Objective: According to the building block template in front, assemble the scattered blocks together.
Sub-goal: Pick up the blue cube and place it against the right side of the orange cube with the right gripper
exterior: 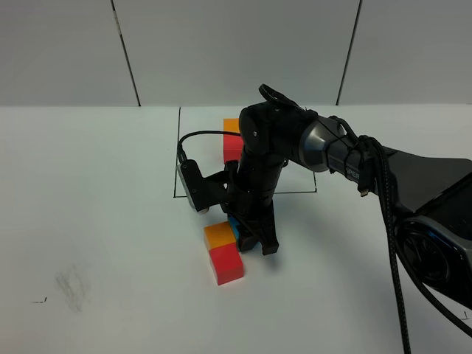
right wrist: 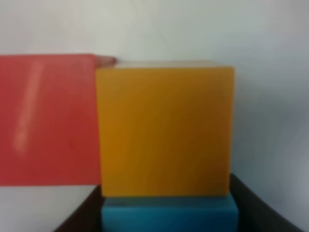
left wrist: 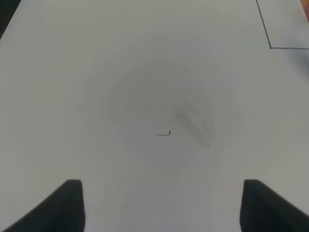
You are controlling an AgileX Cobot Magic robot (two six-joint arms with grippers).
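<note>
Over bare table (left wrist: 145, 72) at far left, left hand (left wrist: 159, 205) hanging empty, fingers apart. Nearer centre, orange cube (exterior: 219, 234) touching red cube (exterior: 226, 265) in front of it. Just right of orange, blue cube (exterior: 234, 226) clamped in right hand (exterior: 251, 234), pressed against orange. Behind, template (exterior: 231, 140) mostly hidden by arm. Likely risk: further pushing could shove orange and red askew; releasing skewed could leave gap, spoiling L-shape.

A robotics lab setup is seen: a plain white bench (exterior: 88, 221) backed by grey panelled walls (exterior: 236, 51), with a black-lined rectangle (exterior: 179, 147) marked behind the pincer (exterior: 254, 240).
</note>
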